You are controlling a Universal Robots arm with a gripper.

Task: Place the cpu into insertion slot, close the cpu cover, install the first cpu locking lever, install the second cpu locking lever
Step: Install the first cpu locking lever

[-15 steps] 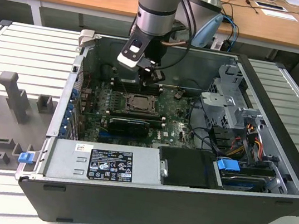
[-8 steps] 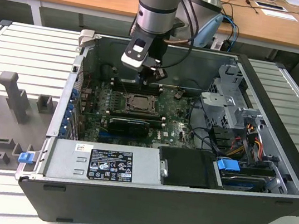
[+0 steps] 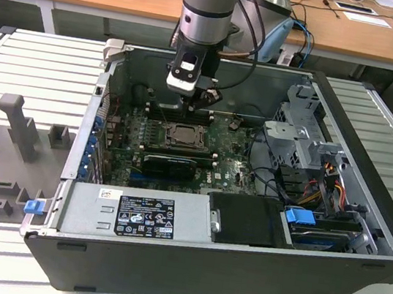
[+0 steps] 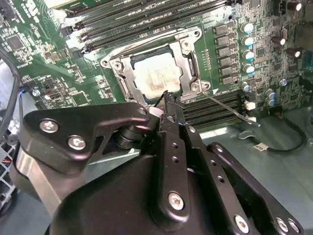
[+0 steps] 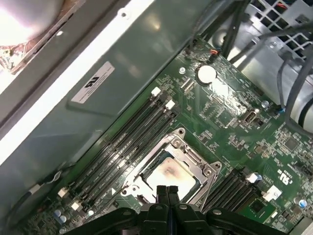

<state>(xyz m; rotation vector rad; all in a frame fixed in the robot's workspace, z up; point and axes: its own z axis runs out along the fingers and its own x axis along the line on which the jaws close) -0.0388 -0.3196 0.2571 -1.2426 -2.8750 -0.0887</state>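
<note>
One thin wire lever [image 4: 230, 108] looks springy to us, best pushed near its end; our hand [image 5: 166, 189] is pressed together.

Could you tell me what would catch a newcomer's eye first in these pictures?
The grey arm reaching down into the open computer case dominates the exterior view. In the second wrist view, the pale cpu lies framed by the silver cpu cover, with the gripper, fingertips together, right beside the cover's edge.
</note>
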